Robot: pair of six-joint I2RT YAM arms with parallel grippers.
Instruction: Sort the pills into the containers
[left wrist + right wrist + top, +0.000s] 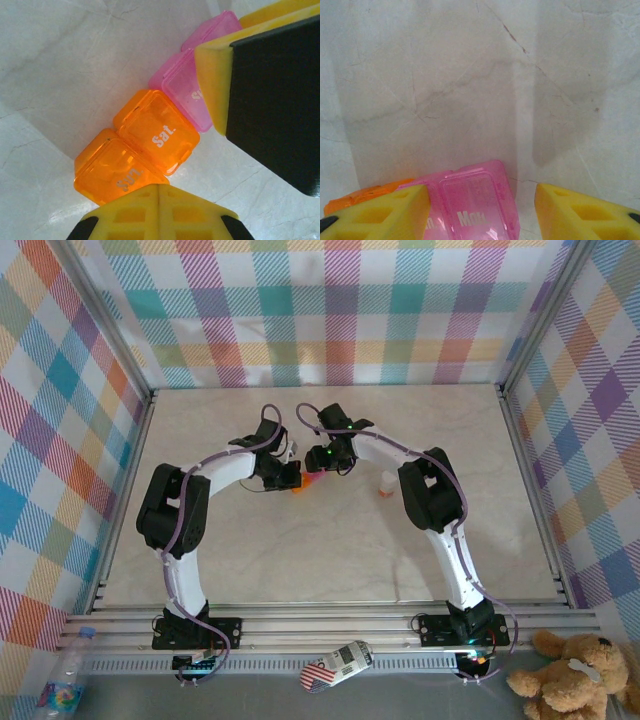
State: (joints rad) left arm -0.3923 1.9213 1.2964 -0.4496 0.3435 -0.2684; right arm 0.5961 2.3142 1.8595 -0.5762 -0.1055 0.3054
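The strip of containers (165, 117) is laid on the surface (300, 550), between both hands. Its long axis is directed from the orange end, just ahead of the closed, empty left hand (159, 200), to the pink end, straddled by the part-open right hand (481, 197).

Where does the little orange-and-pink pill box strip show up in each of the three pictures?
Top external: pill box strip at the middle of the marbled table.
Left wrist: strip runs diagonally through the picture's centre.
Right wrist: strip at the bottom edge, left of centre.
Shared landmark: its orange end box.
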